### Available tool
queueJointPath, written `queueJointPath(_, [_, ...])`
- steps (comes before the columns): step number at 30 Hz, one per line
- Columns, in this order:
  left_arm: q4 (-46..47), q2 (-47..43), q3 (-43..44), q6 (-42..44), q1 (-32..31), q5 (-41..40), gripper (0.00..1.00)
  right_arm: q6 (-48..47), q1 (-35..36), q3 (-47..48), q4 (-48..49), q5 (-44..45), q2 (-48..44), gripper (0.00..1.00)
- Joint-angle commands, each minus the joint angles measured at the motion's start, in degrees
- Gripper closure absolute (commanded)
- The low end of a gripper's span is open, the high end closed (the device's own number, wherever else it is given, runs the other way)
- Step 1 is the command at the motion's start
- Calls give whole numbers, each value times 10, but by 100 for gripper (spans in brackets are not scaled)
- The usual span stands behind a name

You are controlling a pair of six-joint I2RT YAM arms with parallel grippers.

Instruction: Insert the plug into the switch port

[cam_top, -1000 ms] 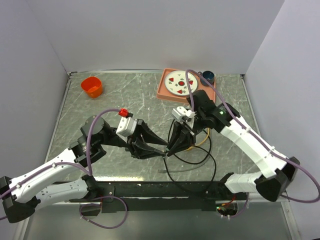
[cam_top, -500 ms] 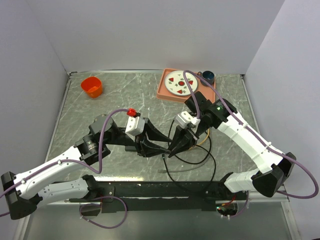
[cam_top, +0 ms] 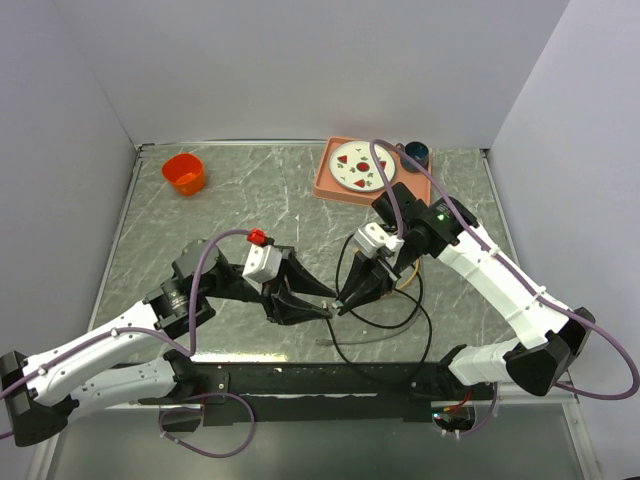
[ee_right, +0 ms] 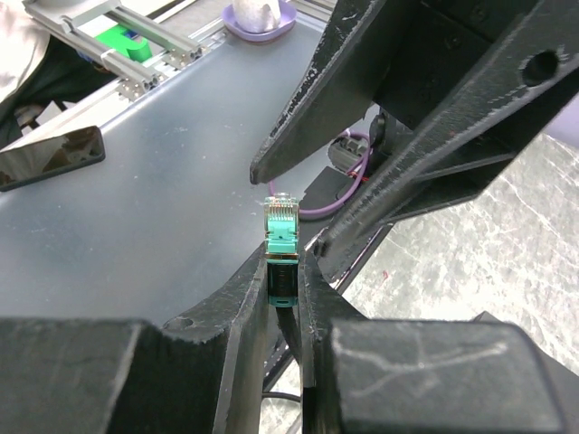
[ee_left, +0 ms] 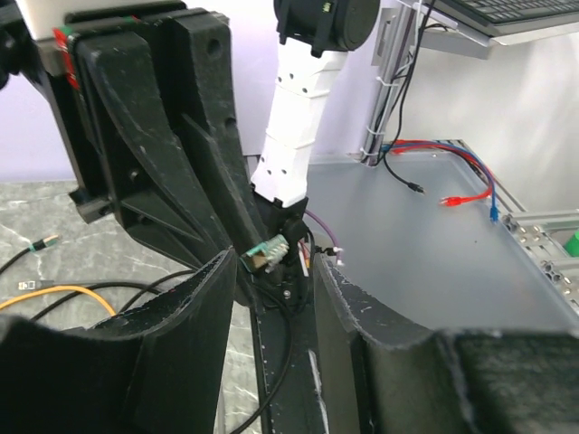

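Over the counter [cam_top: 230, 200], I am pinching the teal plug [ee_right: 281, 231] in my right claw [ee_right: 284, 267], left claw [ee_left: 274, 271] gaping.

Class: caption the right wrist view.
Right gripper pinching a teal cable plug, facing the open left gripper.

The plug [ee_right: 281, 237] is teal with a clear tip; the cup [cam_top: 184, 173] orange, the tray [cam_top: 322, 183] salmon-pink, the table [cam_top: 250, 190] grey, white-veined.

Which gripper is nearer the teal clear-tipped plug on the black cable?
Right. The right gripper is clamped on the teal clear-tipped plug; the left gripper is open, its fingertips facing the plug tip close by.
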Motion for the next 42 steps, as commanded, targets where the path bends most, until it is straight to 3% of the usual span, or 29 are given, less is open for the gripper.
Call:
queueJointPath(1, [53, -12, -13, -22, -4, 21, 55, -2, -5, 29, -128, -170, -15, 100])
queueJointPath(12, [81, 11, -5, -25, -8, -5, 55, -1, -6, 34, -132, -170, -8, 100])
queueJointPath(19, [84, 14, 4, -22, -13, -21, 67, -1, -6, 31, -132, -170, -4, 100])
queueJointPath(29, [125, -11, -15, -20, -29, -17, 64, 4, -6, 38, -128, -170, -8, 100])
queueJointPath(32, [108, -3, -7, -14, -30, -9, 70, 11, -6, 38, -126, -170, -8, 100])
queueJointPath(41, [87, 29, 4, 1, -34, -9, 69, 7, -7, 39, -131, -171, -15, 100])
queueJointPath(42, [88, 28, 4, 0, -34, -8, 74, 11, -7, 38, -128, -171, -14, 100])
